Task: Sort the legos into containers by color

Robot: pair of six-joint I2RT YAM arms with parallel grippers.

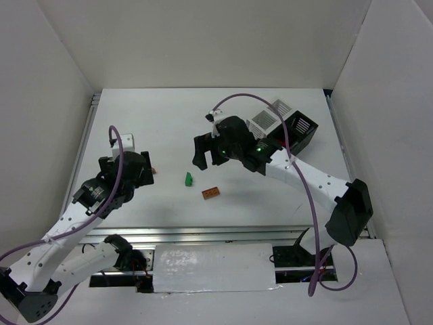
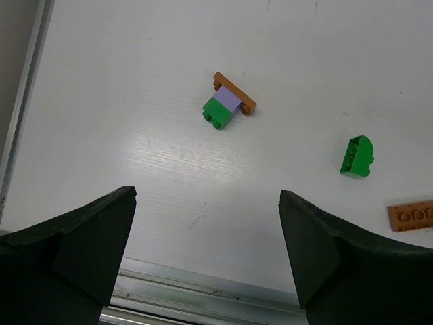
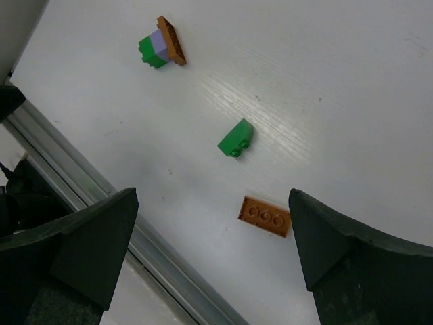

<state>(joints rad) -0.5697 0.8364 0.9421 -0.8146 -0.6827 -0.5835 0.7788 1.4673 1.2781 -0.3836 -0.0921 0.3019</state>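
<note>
1. Table: white. The loose legos lie on its near-middle part.
2. Right arm: reaches from the near-right base toward centre, wrist pitched down over the bricks. Left arm: folded, wrist tipped down near the left edge.
3. Black box and white box: side by side at far right, behind the right arm. Contents can't be told.
4. Right gripper: spread wide, empty, hovering off the table. Likely step is picking one brick. Drop straight down, centre the brick between the fingers, and close across its narrow sides.
5. Left gripper: spread wide, empty, over bare table.
6. Stack: green, purple and orange pieces joined, tipped over, ahead of the left gripper. It mixes colours, so it probably needs both grippers to pull it apart.
7. Orange plate: flat, studs down, nearest the right gripper. It sits low, so the fingertips must nearly touch the table.
8. Green brick: curved top, on its side, near the orange plate but apart. It could roll when pinched.
</note>
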